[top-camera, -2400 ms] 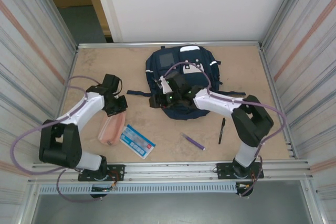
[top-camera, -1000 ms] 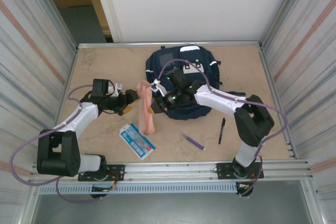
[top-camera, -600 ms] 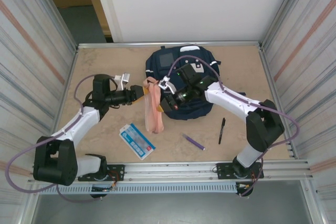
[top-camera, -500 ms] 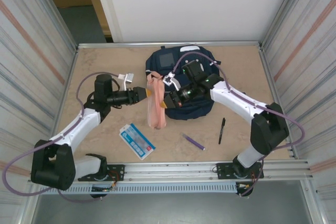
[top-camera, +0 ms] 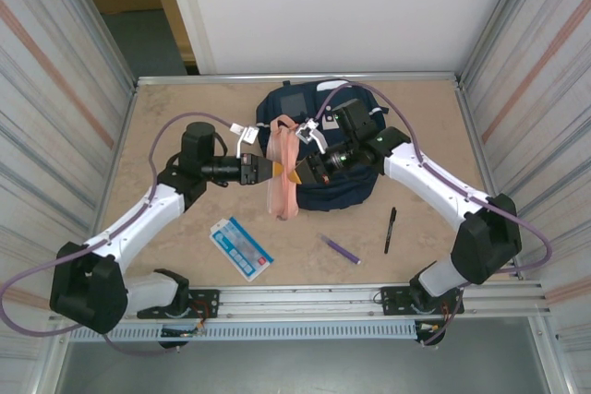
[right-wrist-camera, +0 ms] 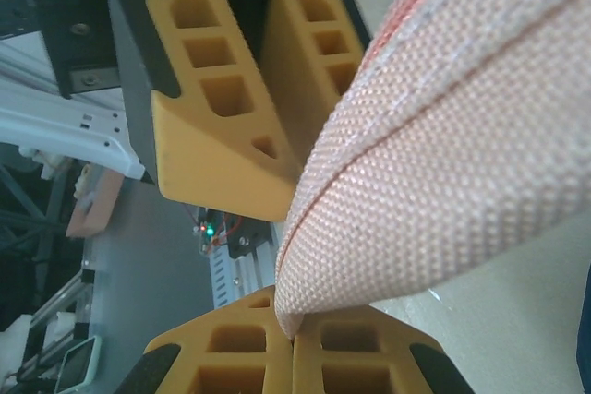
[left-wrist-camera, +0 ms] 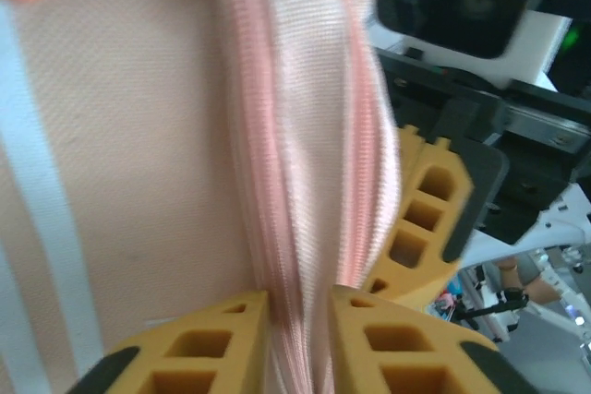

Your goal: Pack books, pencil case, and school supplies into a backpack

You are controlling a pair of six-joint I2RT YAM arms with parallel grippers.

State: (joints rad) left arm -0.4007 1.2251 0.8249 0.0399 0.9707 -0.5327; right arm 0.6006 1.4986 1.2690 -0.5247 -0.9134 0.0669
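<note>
**Pencil case gripped from one side at the left edge of the backpack**

The pencil case point(top-camera: 282, 196) is lifted clear of the table point(top-camera: 185, 117) and hangs lengthwise just beside the left edge of the backpack point(top-camera: 337, 193). The left fingers point(top-camera: 265, 170) meet it from the side facing away from the backpack and are still part open around its fabric. In the left wrist view you can see the pink cloth run between both yellow fingers and touch each one. The right fingers point(top-camera: 294, 173) reach in from over the backpack. They are pressed together, with an edge of the pencil case pinched at their tips. The booklet point(top-camera: 242, 248) lies flat on the table, toward the near left of the backpack. The purple pen point(top-camera: 341, 248) and the black pen point(top-camera: 391, 228) lie on the table on the near side of the backpack, apart from each other.
</note>
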